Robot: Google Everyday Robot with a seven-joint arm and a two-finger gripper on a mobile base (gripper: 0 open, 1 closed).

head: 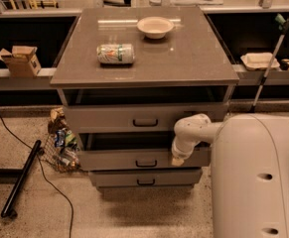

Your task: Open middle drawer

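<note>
The grey cabinet has three drawers stacked in its front. The middle drawer (119,158) has a small dark loop handle (146,162) and stands out a little from the cabinet, with a dark gap above its front. My gripper (178,158) hangs from the white arm (193,129) at the right end of the middle drawer's front, right of the handle. The tip is against or just in front of the panel.
The top drawer (109,118) and bottom drawer (114,177) sit above and below. A can (115,53) and a white bowl (155,27) rest on the cabinet top (193,58). Bagged litter (59,145), a black pole (22,177) and a cable lie on the floor at left.
</note>
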